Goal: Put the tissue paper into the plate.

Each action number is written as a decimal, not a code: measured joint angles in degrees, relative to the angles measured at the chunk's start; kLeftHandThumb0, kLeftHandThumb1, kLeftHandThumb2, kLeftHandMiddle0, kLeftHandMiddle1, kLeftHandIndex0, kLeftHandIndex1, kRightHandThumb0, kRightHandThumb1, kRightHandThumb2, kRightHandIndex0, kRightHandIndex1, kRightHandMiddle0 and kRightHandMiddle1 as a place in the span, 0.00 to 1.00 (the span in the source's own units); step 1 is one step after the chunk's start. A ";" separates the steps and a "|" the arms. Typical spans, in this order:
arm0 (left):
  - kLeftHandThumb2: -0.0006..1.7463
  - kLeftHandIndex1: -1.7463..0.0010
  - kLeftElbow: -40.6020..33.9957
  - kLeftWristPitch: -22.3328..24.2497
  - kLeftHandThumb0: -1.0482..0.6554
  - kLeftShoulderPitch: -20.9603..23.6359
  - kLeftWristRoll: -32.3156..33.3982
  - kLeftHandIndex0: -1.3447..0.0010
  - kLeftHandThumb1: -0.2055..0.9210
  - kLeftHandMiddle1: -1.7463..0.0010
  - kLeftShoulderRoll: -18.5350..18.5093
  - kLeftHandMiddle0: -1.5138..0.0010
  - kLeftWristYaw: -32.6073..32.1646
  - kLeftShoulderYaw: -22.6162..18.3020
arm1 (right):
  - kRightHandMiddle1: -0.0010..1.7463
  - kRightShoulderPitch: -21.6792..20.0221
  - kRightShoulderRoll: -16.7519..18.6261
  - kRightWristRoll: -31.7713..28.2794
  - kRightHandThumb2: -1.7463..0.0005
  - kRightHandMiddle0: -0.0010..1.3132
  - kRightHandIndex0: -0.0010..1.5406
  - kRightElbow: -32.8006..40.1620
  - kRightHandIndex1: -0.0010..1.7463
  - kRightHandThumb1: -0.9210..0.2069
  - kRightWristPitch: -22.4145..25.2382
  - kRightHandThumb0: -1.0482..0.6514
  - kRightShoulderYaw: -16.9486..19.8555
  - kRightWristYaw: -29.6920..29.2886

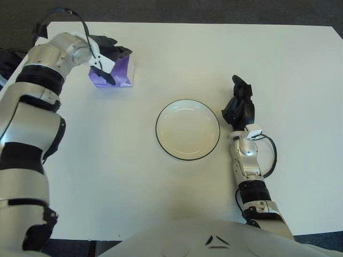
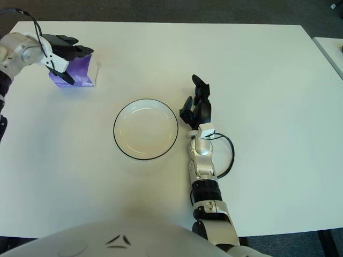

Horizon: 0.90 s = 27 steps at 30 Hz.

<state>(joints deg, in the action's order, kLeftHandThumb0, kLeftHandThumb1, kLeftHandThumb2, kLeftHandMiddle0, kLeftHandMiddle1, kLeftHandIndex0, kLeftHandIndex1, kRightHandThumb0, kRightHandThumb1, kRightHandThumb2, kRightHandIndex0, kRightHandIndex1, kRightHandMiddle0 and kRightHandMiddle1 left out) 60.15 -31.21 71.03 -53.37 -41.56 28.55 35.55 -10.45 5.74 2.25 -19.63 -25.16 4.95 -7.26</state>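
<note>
Here, left to right. Left hand [image 1: 107,56] is at the table's [image 1: 161,203] far-left corner, fingers draped over and down the near face of the purple tissue pack [image 1: 119,74]. They touch it, but whether the grip is closed firmly I cannot tell; the pack looks to sit on the table, not lifted. Plate [image 1: 187,129] is at mid-table, empty, well apart from the pack, toward the near edge and to its right. Right hand [image 1: 239,107] shows just beside the plate's right rim, fingers loosely extended, holding nothing, idle.

Step in hand, by my read: the grasp of the tissue, transport not yet started. Next move calls for a firm pinch on the pack, a lift clear of the table, then a carry right and toward the near edge until over the plate's centre, then release. Risk: soft pack slips or deforms.
</note>
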 measured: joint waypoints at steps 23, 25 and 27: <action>0.05 1.00 1.77 3.34 0.00 2.42 -3.24 1.00 0.96 1.00 2.24 1.00 1.49 4.38 | 0.37 -0.73 -0.43 -1.32 0.45 0.00 0.19 -1.07 0.03 0.00 -0.63 0.32 0.82 1.98; 0.05 1.00 2.45 3.51 0.00 2.69 -3.83 1.00 0.97 1.00 2.43 1.00 0.54 4.87 | 0.37 -0.90 -0.45 -1.36 0.45 0.00 0.19 -1.26 0.03 0.00 -0.83 0.32 0.96 2.01; 0.05 1.00 3.43 4.18 0.00 2.94 -4.60 1.00 0.97 1.00 2.69 1.00 -1.05 5.55 | 0.37 -1.19 -0.53 -1.41 0.45 0.00 0.19 -1.63 0.03 0.00 -0.98 0.32 1.14 2.20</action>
<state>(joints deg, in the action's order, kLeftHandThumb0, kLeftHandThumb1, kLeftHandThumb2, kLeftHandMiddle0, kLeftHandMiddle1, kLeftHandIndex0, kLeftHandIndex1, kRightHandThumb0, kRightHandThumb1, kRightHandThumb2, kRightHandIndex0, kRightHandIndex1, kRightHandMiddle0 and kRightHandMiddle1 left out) 63.58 -27.04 73.97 -57.97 -38.87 27.50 41.10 -11.64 5.21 0.84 -21.26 -26.14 6.09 -5.06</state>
